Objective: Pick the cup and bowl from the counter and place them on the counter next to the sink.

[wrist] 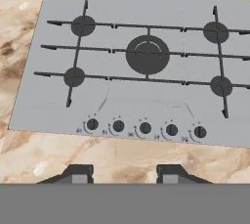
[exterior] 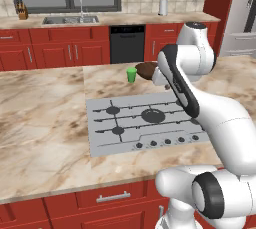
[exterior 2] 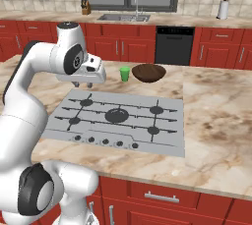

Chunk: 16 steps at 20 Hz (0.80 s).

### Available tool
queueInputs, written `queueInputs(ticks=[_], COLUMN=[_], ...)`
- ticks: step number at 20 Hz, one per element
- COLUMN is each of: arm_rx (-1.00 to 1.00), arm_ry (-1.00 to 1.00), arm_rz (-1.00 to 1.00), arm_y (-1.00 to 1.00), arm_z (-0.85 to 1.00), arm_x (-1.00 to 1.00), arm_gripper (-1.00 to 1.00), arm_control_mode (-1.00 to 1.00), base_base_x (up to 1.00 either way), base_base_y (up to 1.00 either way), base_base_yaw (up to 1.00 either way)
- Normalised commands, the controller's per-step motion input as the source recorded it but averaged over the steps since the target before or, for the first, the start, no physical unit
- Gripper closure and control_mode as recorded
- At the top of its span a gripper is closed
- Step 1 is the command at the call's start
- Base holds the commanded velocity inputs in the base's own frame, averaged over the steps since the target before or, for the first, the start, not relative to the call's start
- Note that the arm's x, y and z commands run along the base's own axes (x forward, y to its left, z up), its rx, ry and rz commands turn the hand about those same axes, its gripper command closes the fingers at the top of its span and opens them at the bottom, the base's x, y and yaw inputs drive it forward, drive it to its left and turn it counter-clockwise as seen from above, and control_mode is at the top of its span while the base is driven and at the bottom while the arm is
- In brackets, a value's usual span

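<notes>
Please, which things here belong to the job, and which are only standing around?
For the job: cup, bowl, counter, sink, gripper.

Standing around: cooktop, paper towel roll, knife block, dishwasher.

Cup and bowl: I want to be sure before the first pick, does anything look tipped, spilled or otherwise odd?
Nothing stands out. The cup stands upright on the counter behind the cooktop, just left of the bowl, which sits level. No spill shows. The gripper hangs open over the cooktop.
</notes>
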Motion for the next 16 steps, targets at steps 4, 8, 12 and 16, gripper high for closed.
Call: queueInputs(ticks=[4, 8, 12, 16], arm_rx=[0.00, 0.00, 0.00, 0.00], arm_ry=[0.00, 0.00, 0.00, 0.00], arm_rz=[0.00, 0.00, 0.00, 0.00], arm_y=[0.00, 0.00, 0.00, 0.00], arm_z=[0.00, 0.00, 0.00, 0.00], arm_x=[0.00, 0.00, 0.00, 0.00], arm_gripper=[-1.00, -1.00, -1.00, -1.00], arm_control_mode=[1.00, 1.00, 1.00, 1.00], base_base_x=[0.00, 0.00, 0.00, -0.09], base_base_y=[0.00, 0.00, 0.00, -0.23], base_base_yaw=[0.00, 0.00, 0.00, 0.00])
